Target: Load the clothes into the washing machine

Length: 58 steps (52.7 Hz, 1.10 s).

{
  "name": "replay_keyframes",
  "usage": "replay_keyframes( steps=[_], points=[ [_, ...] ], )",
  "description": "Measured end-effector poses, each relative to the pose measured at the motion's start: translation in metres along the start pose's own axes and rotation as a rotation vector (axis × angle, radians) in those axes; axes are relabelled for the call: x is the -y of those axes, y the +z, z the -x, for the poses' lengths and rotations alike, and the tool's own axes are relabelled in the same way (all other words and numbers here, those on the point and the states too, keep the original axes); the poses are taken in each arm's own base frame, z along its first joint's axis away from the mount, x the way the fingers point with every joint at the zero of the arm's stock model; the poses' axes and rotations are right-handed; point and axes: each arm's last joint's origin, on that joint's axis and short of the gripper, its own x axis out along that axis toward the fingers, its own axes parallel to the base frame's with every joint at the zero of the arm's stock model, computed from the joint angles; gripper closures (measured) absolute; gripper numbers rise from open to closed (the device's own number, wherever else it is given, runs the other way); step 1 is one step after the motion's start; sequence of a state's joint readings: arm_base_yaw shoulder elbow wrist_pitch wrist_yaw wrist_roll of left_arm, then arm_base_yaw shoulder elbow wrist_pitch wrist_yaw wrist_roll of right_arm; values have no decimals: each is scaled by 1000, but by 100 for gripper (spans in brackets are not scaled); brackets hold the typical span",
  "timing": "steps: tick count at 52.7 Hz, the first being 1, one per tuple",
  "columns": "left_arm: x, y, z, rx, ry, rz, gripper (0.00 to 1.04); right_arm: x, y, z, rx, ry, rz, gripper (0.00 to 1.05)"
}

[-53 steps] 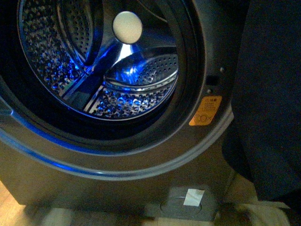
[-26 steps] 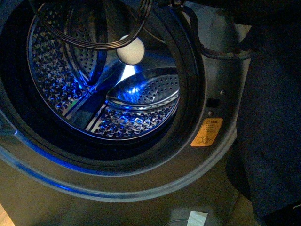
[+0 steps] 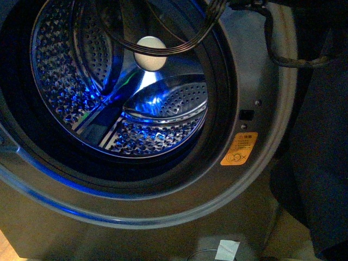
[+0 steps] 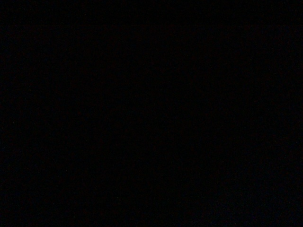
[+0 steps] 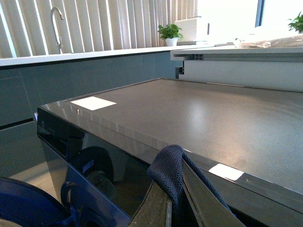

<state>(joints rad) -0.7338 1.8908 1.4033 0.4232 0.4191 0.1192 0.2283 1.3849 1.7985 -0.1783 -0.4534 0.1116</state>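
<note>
With the right gripper [image 5: 174, 196] clamped on the clothes [image 5: 168, 163], carry them down and left of it into the washing machine [image 3: 109, 239] drum [image 3: 98, 81], clearing the rim before releasing.

A black cable loop [image 3: 185, 46] still sags across the mouth of the washing machine [image 3: 163, 228] — low enough to cross the pale hub [image 3: 149, 61]. The orange sticker [image 3: 239, 149] and white label [image 3: 227, 249] sit lower in the front view, and the clothes [image 3: 326, 163] have drawn off to the right — more grey panel shows.
</note>
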Motion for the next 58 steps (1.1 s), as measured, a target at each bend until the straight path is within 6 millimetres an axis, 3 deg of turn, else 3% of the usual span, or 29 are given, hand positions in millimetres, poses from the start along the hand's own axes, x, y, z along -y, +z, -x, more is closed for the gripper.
replay_keyframes(
  steps=[15, 24, 27, 32, 46, 58],
  points=[
    [-5, 5, 8, 61, -1, 16, 65, 0, 0, 0, 0, 2, 0, 102],
    [-23, 21, 36, 102, 35, 21, 95, 0, 0, 0, 1, 6, 1, 102],
    [-30, 26, 47, 115, 50, 25, 97, -1, 0, 0, 2, 9, 3, 101],
    [-43, 35, 68, 144, 62, 28, 97, -1, 1, 0, 4, 9, 3, 82],
    [-71, 50, 120, 207, 138, 48, 97, -1, 1, 1, 5, 10, 4, 49],
    [-69, 73, 173, 289, 130, 6, 97, -1, 1, 1, 5, 11, 4, 17]
  ],
)
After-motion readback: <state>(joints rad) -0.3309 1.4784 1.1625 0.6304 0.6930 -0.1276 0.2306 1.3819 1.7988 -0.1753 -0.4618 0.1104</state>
